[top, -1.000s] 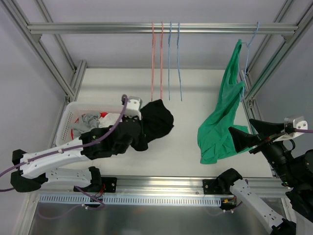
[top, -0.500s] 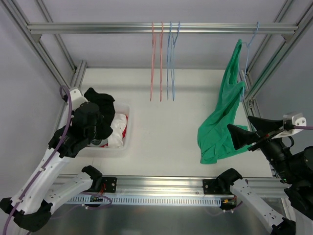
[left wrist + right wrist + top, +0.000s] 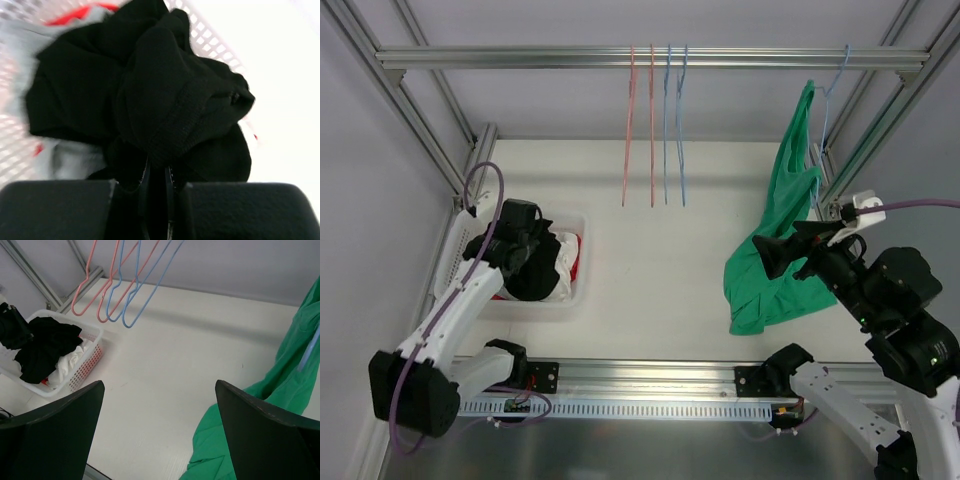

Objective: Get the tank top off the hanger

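Basket (image 3: 572, 292) of white plastic lattice at far left, where the left fingers (image 3: 60, 210) are nearly closed, pinching a crumpled black garment (image 3: 530, 275) over it. In the centre, two pink and two blue bare wire hangers (image 3: 653, 130) dangle from a metal rail (image 3: 520, 58). At right, the green tank top (image 3: 790, 200) hangs from a thin blue hanger (image 3: 825, 110), its hem pooled on the white table (image 3: 650, 290). It looks light, soft and limp, likely to stretch or snag; the strap near the hook seems the best place to take hold. The right fingers (image 3: 50, 440) are spread wide and empty, near its lower folds
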Robot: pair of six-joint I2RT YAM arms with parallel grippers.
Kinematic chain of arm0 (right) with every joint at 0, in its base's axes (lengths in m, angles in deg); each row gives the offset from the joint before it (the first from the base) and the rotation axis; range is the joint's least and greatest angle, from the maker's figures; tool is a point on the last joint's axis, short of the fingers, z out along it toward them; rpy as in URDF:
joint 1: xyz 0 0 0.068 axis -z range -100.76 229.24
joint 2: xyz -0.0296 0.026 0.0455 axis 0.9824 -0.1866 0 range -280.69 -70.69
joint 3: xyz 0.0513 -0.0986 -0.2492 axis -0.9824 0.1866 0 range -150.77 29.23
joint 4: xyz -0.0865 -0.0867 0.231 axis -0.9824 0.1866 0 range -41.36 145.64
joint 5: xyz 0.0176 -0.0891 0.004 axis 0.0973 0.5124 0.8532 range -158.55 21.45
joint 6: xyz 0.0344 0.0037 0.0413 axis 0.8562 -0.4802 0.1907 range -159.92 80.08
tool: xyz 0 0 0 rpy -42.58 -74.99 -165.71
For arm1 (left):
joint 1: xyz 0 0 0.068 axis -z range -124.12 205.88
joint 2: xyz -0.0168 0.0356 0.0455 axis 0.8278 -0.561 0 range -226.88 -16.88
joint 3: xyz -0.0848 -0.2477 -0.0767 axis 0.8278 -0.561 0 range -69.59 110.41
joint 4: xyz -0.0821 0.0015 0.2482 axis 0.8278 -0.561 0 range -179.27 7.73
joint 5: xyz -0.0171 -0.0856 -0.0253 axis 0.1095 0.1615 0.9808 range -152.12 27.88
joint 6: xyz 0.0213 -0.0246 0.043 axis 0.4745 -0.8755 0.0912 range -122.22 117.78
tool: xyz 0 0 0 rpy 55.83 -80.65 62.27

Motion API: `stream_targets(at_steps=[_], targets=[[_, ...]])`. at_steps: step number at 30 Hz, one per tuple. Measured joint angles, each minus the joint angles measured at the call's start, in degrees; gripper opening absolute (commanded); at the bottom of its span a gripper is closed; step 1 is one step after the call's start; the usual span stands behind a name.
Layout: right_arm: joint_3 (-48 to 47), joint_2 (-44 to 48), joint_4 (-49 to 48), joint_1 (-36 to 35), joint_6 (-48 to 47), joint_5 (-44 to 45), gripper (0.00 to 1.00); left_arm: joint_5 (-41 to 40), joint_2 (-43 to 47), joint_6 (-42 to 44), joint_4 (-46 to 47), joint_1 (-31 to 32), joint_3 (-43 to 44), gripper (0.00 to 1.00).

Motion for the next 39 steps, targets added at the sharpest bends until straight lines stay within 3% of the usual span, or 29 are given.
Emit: stream_targets(at_steps=[6,12,15,16,19,20,21,25,29,34,39], targets=[[0.4,-2.4,-0.1,0.0,0.0,0.1,1.00,4.6,-12.5,-2.7,10.2,-1.5,-6.7,0.00],[-7.2,-6.4,1.5,0.0,-1.0,3.6,1.00,5.0,-11.8,-5.7,17.5,-1.6,-13.9,0.00],[-14.0,-11.2,3.5,0.0,-2.9,7.9,1.00,5.4,-7.4,-5.0,17.5,-1.6,-14.8,0.35],[-16.7,-13.0,4.7,0.1,-3.7,9.2,1.00,6.0,-5.3,-4.5,17.0,-1.6,-14.8,0.52],[-26.4,-20.6,8.6,1.5,-6.6,13.5,0.99,8.1,2.3,-3.0,15.3,-1.5,-14.2,0.76],[-30.0,-23.6,9.9,3.0,-7.6,14.5,1.00,8.7,5.0,-2.3,13.7,-1.5,-13.0,0.93],[-33.1,-26.4,10.8,4.9,-8.5,15.1,1.00,9.2,6.6,-1.5,12.7,-1.6,-11.9,0.98],[-40.1,-35.5,13.1,13.9,-11.3,13.9,0.99,13.9,11.4,1.6,9.2,-1.6,-3.8,0.99],[-43.8,-44.3,14.3,22.3,-12.1,9.8,0.83,23.5,15.5,6.4,7.0,-1.6,1.3,0.99],[-45.9,-53.7,13.6,29.7,-11.1,6.1,0.71,37.3,20.9,12.4,4.4,-1.5,2.1,0.99],[-47.3,-58.6,13.4,30.8,-10.8,3.9,0.32,43.6,27.4,17.0,1.1,-1.5,2.1,0.99]])
